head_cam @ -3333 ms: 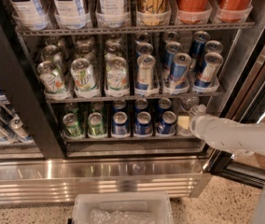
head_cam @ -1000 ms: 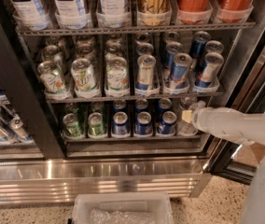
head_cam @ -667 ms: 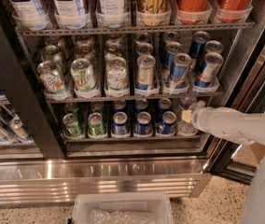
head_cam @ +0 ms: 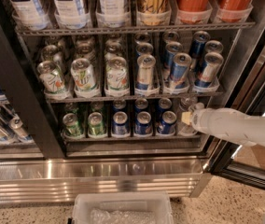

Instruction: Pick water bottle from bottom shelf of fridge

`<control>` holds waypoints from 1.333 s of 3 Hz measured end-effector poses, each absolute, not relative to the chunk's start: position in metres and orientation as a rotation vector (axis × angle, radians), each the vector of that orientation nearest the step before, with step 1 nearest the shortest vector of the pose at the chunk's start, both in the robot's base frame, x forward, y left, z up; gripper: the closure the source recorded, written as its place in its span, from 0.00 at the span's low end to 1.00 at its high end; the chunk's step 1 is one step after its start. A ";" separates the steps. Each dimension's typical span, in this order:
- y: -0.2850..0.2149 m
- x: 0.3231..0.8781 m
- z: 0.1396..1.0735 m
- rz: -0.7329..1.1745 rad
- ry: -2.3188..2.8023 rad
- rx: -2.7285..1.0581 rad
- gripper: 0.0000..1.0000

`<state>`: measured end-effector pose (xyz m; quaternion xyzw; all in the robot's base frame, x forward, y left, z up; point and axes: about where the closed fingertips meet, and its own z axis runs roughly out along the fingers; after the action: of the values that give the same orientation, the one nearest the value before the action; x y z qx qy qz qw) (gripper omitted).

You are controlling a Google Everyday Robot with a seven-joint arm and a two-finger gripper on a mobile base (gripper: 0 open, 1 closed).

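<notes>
Gripper against water bottle, far R of bottom shelf, open/closed can't tell

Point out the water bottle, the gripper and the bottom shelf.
water bottle [head_cam: 186, 105]: camera view, on its clear upper part.
gripper [head_cam: 186, 118]: camera view, on its tan tip, against the bottle.
bottom shelf [head_cam: 123, 138]: camera view, on its front edge.

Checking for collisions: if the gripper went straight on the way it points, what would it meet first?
Probably the water bottle, rightmost on the bottom shelf, just at the gripper tip; depth is unclear.
</notes>
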<state>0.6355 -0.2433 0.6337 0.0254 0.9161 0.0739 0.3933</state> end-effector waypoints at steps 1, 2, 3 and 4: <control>-0.240 0.633 0.636 0.201 2.324 0.057 1.00; -0.237 0.631 0.639 0.212 2.322 0.051 1.00; -0.236 0.630 0.646 0.215 2.317 0.032 1.00; -0.233 0.628 0.651 0.229 2.311 0.024 1.00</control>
<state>0.6278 -0.2328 0.6509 0.0096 0.9128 0.0903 0.3982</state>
